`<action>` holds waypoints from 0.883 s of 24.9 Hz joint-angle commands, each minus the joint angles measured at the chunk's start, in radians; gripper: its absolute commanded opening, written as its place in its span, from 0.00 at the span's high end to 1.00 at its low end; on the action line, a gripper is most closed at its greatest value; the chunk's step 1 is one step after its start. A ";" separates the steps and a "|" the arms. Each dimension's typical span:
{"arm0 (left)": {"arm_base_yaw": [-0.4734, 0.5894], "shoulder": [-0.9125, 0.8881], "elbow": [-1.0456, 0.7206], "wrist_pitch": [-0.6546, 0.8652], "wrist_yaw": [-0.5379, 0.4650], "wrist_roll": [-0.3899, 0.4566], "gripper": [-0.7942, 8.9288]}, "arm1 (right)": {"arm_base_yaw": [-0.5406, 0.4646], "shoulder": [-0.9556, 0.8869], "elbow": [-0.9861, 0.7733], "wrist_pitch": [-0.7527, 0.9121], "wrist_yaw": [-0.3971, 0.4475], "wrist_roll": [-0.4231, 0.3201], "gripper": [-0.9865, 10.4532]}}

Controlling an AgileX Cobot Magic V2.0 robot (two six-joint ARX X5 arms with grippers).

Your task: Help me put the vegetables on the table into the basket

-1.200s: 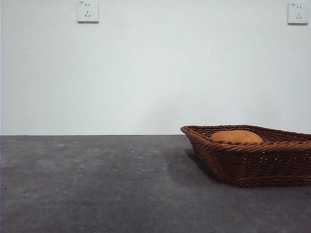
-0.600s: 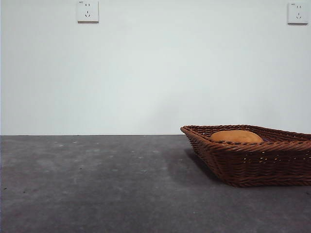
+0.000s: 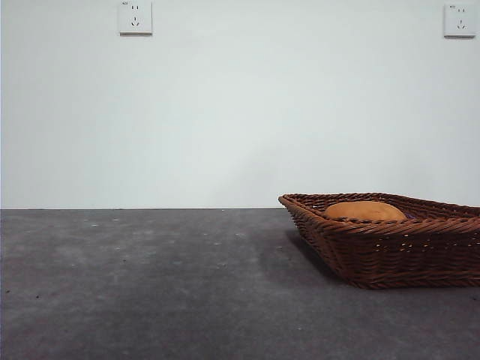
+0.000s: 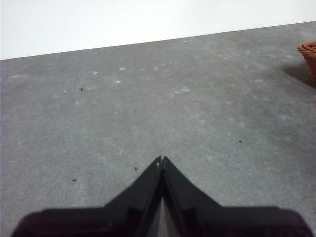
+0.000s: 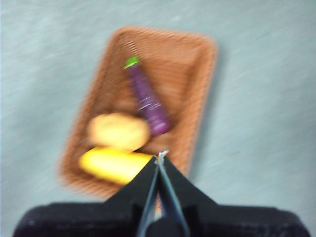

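Basket (image 5: 140,106) sits on the table (image 3: 150,285), holding all three vegetables: corn cob (image 5: 113,165), potato (image 5: 118,131) touching it, eggplant (image 5: 147,98) just beside the potato. Right gripper (image 5: 160,157) hangs high above the basket, jaws closed together, empty; view blurred. Left gripper (image 4: 161,160) over bare table, jaws pressed together, empty, basket corner (image 4: 308,57) well apart.
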 commanded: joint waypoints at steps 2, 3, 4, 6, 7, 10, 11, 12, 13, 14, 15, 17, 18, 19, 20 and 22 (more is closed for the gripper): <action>0.002 0.000 -0.010 0.000 0.000 -0.010 0.92 | 0.000 0.002 0.002 0.069 0.125 -0.012 0.91; 0.002 0.000 -0.010 0.000 0.000 -0.010 0.92 | 0.000 -0.002 0.002 0.071 0.174 -0.011 0.91; 0.002 0.000 -0.010 0.000 0.000 -0.010 0.92 | 0.000 -0.009 0.002 0.071 0.217 -0.012 0.91; 0.002 0.000 -0.010 0.000 0.000 -0.010 0.92 | 0.000 -0.045 0.002 0.071 0.261 -0.012 0.91; 0.002 0.000 -0.010 0.000 0.000 -0.010 0.92 | 0.000 -0.071 0.002 0.073 0.268 -0.019 0.91; 0.002 0.000 -0.010 0.000 0.000 -0.010 0.92 | 0.000 -0.194 -0.010 0.109 0.245 -0.012 0.91; 0.002 0.000 -0.010 0.000 0.000 -0.010 0.92 | 0.000 -0.236 -0.025 0.132 0.237 -0.014 0.91; 0.002 0.000 -0.010 0.000 0.000 -0.010 0.92 | 0.000 -0.283 -0.058 0.171 0.237 -0.011 0.91; 0.002 0.000 -0.010 0.000 0.000 -0.010 0.92 | 0.000 -0.340 -0.111 0.228 0.237 -0.002 0.91; 0.002 0.000 -0.010 0.000 0.000 -0.010 0.92 | 0.000 -0.403 -0.189 0.302 0.237 0.016 0.91; 0.002 0.000 -0.010 0.000 0.000 -0.010 0.92 | 0.000 -0.449 -0.264 0.365 0.237 0.037 0.91; 0.002 0.000 -0.010 0.000 0.000 -0.010 0.92 | 0.000 -0.560 -0.451 0.507 0.237 0.082 0.91; 0.002 0.000 -0.010 0.000 0.000 -0.010 0.92 | 0.000 -0.611 -0.546 0.572 0.237 0.104 0.91; 0.002 0.000 -0.010 0.000 0.000 -0.010 0.92 | 0.001 -0.645 -0.612 0.611 0.237 0.114 0.91; 0.002 0.000 -0.010 0.000 0.000 -0.010 0.92 | 0.001 -0.674 -0.665 0.639 0.237 0.124 0.91; 0.002 0.000 -0.010 0.000 0.000 -0.010 0.92 | 0.001 -0.734 -0.783 0.696 0.237 0.150 0.91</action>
